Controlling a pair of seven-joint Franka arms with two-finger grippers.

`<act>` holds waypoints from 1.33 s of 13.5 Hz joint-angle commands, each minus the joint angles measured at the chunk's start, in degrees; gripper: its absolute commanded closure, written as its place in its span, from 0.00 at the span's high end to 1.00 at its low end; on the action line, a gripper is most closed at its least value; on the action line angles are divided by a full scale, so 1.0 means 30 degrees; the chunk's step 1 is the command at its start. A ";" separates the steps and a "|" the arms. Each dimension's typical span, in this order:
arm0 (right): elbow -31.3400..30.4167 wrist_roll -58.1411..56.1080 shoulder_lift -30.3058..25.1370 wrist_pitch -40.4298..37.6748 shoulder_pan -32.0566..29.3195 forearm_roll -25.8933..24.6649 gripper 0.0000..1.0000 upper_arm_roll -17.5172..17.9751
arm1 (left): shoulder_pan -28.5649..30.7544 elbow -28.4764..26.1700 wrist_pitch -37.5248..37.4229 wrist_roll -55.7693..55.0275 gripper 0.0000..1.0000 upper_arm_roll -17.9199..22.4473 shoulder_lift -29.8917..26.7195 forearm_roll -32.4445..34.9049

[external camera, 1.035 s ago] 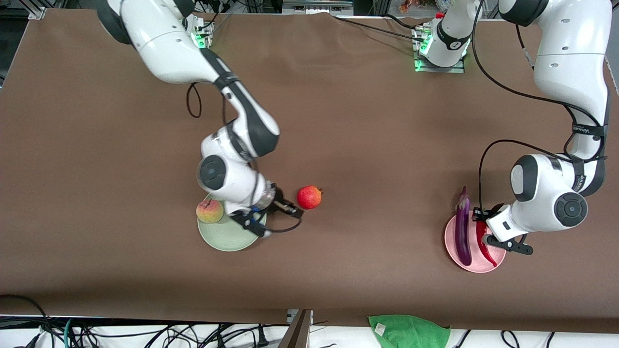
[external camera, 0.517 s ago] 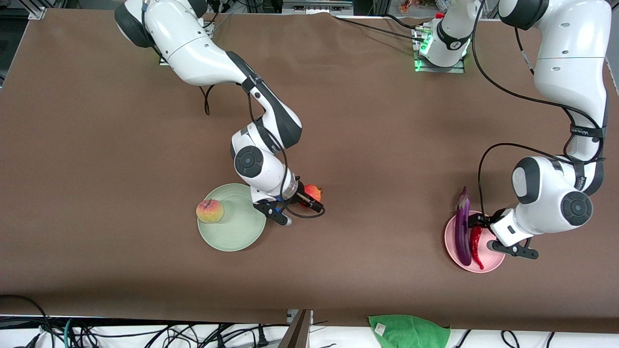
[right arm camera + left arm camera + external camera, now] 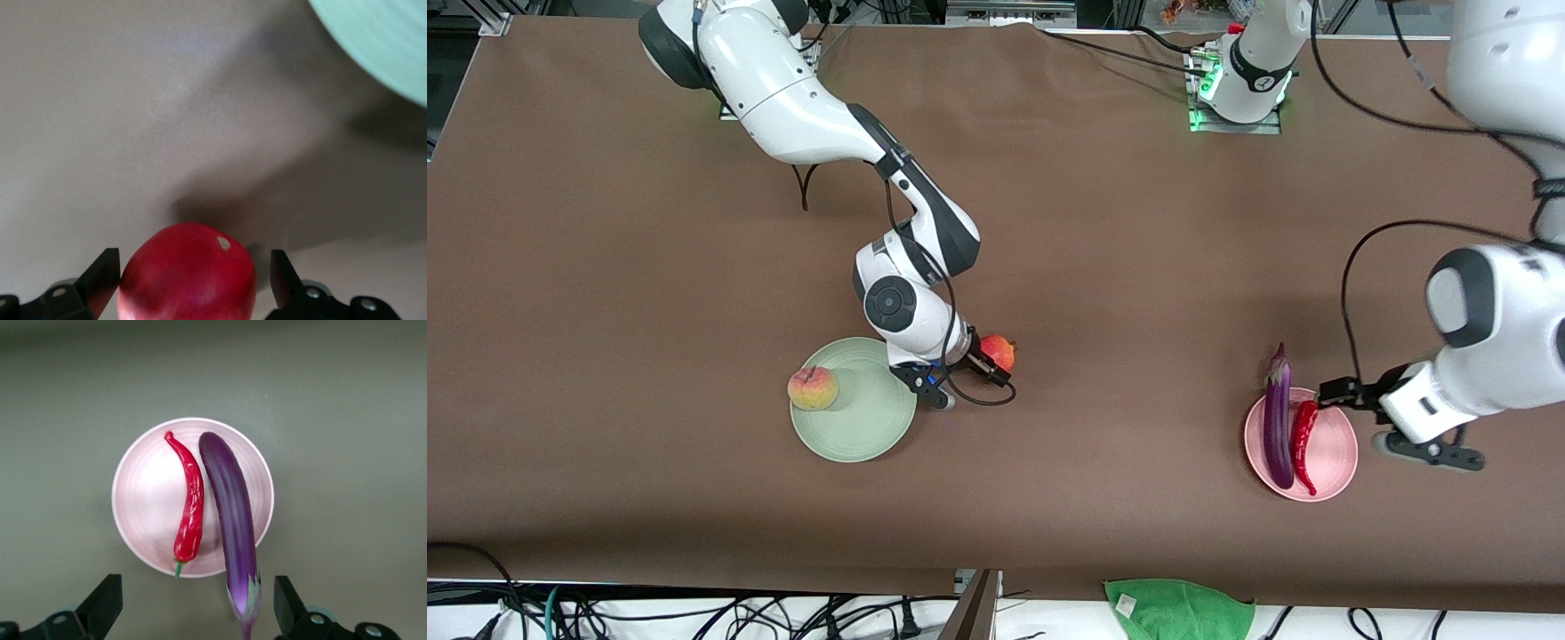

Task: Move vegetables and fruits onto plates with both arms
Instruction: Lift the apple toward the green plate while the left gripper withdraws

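The peach (image 3: pixel 812 388) rests on the rim of the mint green plate (image 3: pixel 863 427). Beside that plate, toward the left arm's end, the red pomegranate (image 3: pixel 1000 352) sits on the table. My right gripper (image 3: pixel 989 366) is down at it and open, one finger on each side of the pomegranate (image 3: pixel 187 275), with part of the green plate (image 3: pixel 380 40) also showing. The purple eggplant (image 3: pixel 1278 425) and red chili (image 3: pixel 1302 436) lie side by side on the pink plate (image 3: pixel 1336 449). My left gripper (image 3: pixel 1336 393) hangs open and empty above that plate's edge, over the eggplant (image 3: pixel 231 513) and chili (image 3: pixel 191 513).
A green cloth (image 3: pixel 1178 609) lies at the table edge nearest the front camera. Both arm bases (image 3: pixel 1238 89) stand along the edge farthest from the front camera. A brown cover spreads across the table (image 3: pixel 1120 267) between the two plates.
My left gripper opened, left the chili on the pink plate and rose toward its own end. My right gripper moved from the green plate to the pomegranate and opened wider.
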 commanded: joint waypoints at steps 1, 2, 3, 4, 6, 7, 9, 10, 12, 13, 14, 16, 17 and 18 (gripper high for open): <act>-0.0163 0.0762 0.0005 0.0328 0.0201 -0.0257 0.99 -0.0034 | 0.0022 -0.0542 -0.1787 0.0010 1.00 0.0086 -0.2699 -0.0294; -0.0163 0.0733 0.0005 0.0328 0.0201 -0.0315 0.92 -0.0034 | 0.0022 -0.0571 -0.2257 -0.0019 1.00 0.0202 -0.3403 -0.0207; -0.0163 0.0704 -0.0024 0.0328 0.0201 -0.0345 0.71 -0.0034 | 0.0022 -0.0571 -0.2958 -0.0048 1.00 0.0203 -0.3874 0.0084; -0.0134 0.0616 -0.0053 0.0328 0.0201 -0.0374 0.41 -0.0063 | 0.0022 -0.0600 -0.3690 -0.0252 1.00 0.0232 -0.4371 0.0464; -0.0047 0.0411 -0.0257 0.0037 0.0056 -0.0753 0.06 -0.0121 | 0.0022 -0.0571 -0.5242 -0.1533 1.00 0.0203 -0.5396 0.0614; -0.0017 0.0266 -0.0577 -0.0574 -0.0032 -0.0900 0.00 -0.0208 | -0.0007 -0.0745 -0.5888 -0.3051 1.00 0.0145 -0.6069 0.0614; 0.0594 -0.1597 -0.1483 -0.3493 -0.0703 -0.1165 0.00 -0.0648 | 0.0022 -0.0835 -0.7264 -0.5052 1.00 0.0056 -0.7068 0.0497; 0.0976 -0.3090 -0.1866 -0.5279 -0.1316 -0.1165 0.00 -0.0707 | 0.0022 -0.0893 -0.7823 -0.5290 1.00 0.0056 -0.7507 0.0497; 0.1243 -0.5815 -0.2570 -0.7165 -0.2838 -0.1166 0.00 -0.0620 | 0.0051 -0.1272 -0.8732 -0.6340 1.00 0.0056 -0.8298 0.0584; 0.1272 -0.6642 -0.2631 -0.7404 -0.3338 -0.1223 0.00 -0.0620 | 0.0051 -0.1274 -0.9114 -0.6695 1.00 0.0056 -0.8418 0.0585; 0.1243 -0.7636 -0.2718 -0.7697 -0.3779 -0.1195 0.00 -0.0620 | 0.0312 -0.1303 -0.9320 -0.6699 1.00 0.0027 -0.8535 0.0614; 0.1243 -0.8202 -0.2719 -0.7729 -0.4018 -0.1106 0.07 -0.0590 | 0.0490 -0.1420 -0.9410 -0.6553 1.00 0.0027 -0.8479 0.0614; 0.1243 -0.8290 -0.2661 -0.7584 -0.4075 -0.1107 0.12 -0.0590 | 0.0490 -0.1362 -0.9613 -0.6552 1.00 0.0027 -0.8304 0.0614; 0.1243 -0.8349 -0.2632 -0.7525 -0.4105 -0.1107 0.13 -0.0561 | 0.0490 -0.1188 -0.9674 -0.6552 1.00 0.0056 -0.7954 0.0614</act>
